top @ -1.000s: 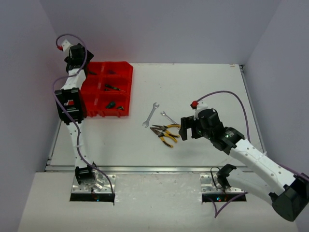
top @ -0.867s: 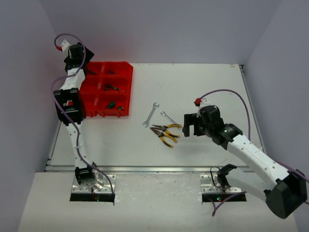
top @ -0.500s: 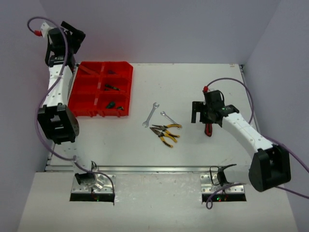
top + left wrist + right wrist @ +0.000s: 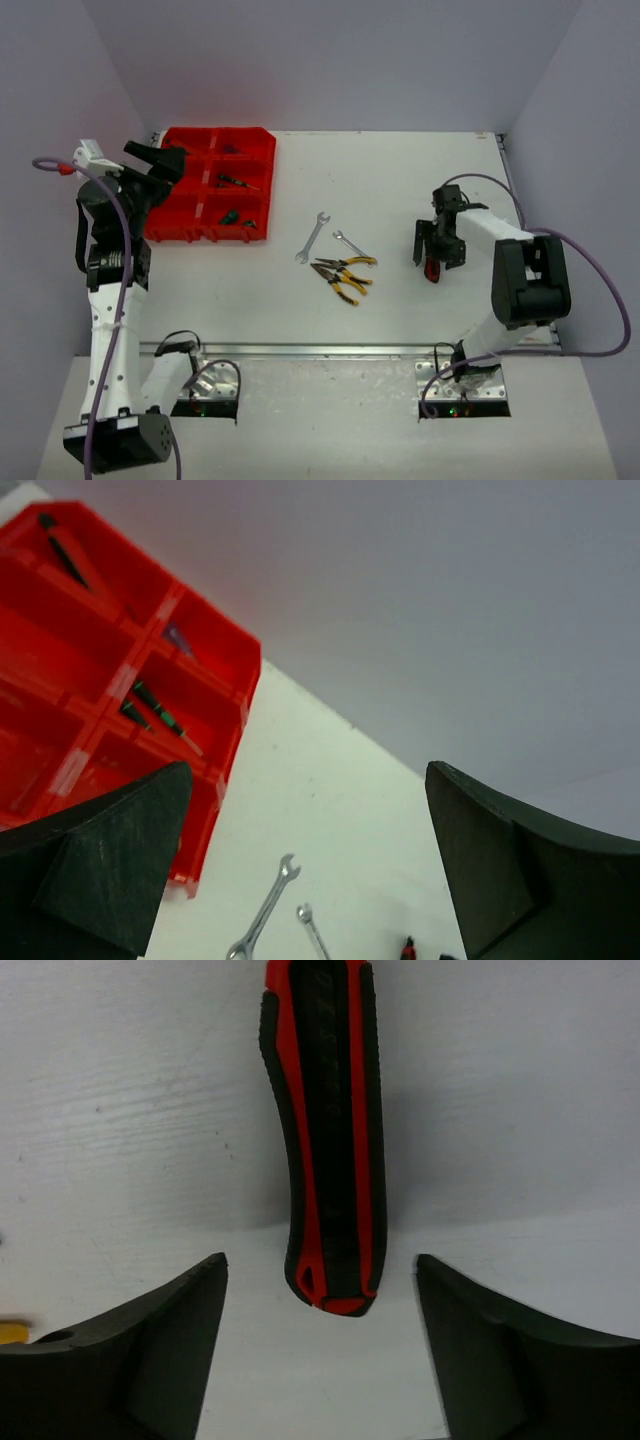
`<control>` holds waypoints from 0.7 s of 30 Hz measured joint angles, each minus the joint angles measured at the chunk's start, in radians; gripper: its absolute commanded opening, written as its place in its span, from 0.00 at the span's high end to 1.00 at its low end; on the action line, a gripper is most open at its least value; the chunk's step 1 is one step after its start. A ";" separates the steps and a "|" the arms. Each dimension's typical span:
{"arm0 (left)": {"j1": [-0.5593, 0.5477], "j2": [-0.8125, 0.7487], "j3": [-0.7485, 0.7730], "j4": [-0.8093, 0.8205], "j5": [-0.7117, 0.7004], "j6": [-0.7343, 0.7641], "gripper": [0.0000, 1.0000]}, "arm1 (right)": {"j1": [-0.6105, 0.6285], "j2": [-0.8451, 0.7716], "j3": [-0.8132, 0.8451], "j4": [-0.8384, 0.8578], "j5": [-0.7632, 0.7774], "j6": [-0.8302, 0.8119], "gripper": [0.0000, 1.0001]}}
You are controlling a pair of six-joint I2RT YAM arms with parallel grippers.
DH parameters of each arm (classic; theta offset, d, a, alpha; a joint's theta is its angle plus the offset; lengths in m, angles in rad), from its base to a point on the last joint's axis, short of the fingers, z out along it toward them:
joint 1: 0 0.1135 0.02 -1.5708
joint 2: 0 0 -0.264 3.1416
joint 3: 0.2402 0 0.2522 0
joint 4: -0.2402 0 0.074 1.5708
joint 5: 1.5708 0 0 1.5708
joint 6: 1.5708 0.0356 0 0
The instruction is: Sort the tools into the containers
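Observation:
The red tray of containers (image 4: 262, 140) sits at the far left, with small screwdrivers (image 4: 232, 181) in several compartments. My left gripper (image 4: 168, 158) hovers open and empty above the tray's left side. In the left wrist view its jaws (image 4: 308, 772) frame the tray (image 4: 243, 688) and two silver wrenches (image 4: 263, 912). Two wrenches (image 4: 312, 237) and two yellow-handled pliers (image 4: 343, 265) lie mid-table. The red-black cutters (image 4: 432, 269) lie to the right. My right gripper (image 4: 433, 256) stands open over them, fingertips (image 4: 170, 1330) on either side of the handle end (image 4: 325, 1140) without touching.
Grey walls close in the table on the left, back and right. The right arm's elbow (image 4: 530, 280) is folded near the table's right edge. The second wrench (image 4: 350, 243) lies close to the pliers.
My left arm rose from the tray's far left corner and drew back toward the near left. My right arm swung right from the pliers and settled over the red-black cutters.

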 measured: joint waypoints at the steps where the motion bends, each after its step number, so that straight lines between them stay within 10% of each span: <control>1: 0.000 0.010 -0.018 -0.016 0.007 0.017 0.00 | -0.001 0.028 0.002 0.004 -0.010 0.003 0.41; 12: -0.027 0.116 -0.156 -0.022 0.297 0.104 0.00 | 0.025 -0.015 -0.133 0.140 -0.026 0.037 0.95; 21: -0.507 0.186 -0.289 0.185 0.299 0.009 0.00 | 0.503 -0.367 -0.176 0.214 -0.042 0.058 1.00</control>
